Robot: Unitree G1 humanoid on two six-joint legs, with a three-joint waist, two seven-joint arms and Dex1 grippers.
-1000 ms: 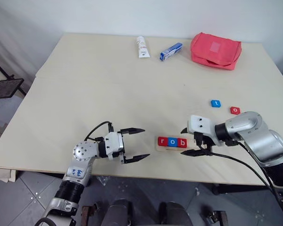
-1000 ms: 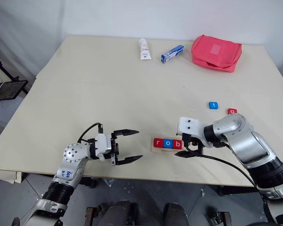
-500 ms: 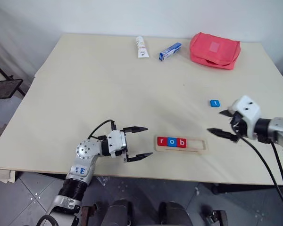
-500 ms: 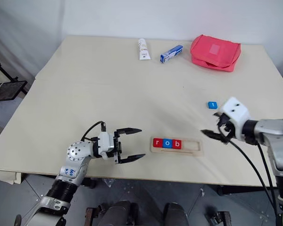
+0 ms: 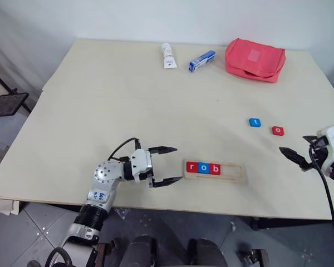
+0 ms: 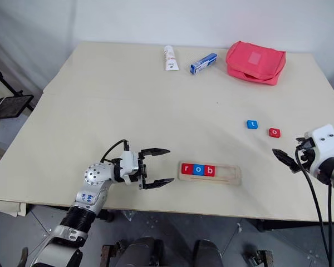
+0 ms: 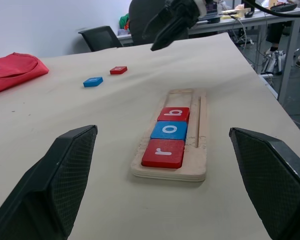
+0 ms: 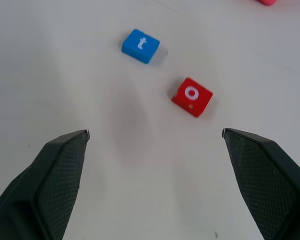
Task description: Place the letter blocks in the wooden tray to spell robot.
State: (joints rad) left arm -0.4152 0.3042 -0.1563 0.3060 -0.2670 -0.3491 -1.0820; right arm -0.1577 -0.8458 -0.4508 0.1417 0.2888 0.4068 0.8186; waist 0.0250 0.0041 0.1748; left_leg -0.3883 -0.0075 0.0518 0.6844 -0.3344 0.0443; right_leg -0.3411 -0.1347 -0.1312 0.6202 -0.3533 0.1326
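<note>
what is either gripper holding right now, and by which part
Nothing. The left gripper is open beside the wooden tray, and the right gripper is open above the table, near the red o block.

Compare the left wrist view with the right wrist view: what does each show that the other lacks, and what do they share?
Left wrist view alone: the wooden tray holding the red r block, blue o block and red b block, with the rest of its groove unfilled; a corner of the red pouch; the open right gripper hovering beyond the tray.

Right wrist view alone: the letters on the loose blocks can be read.

Both: the blue t block and red o block lying loose on the table, apart from each other.
</note>
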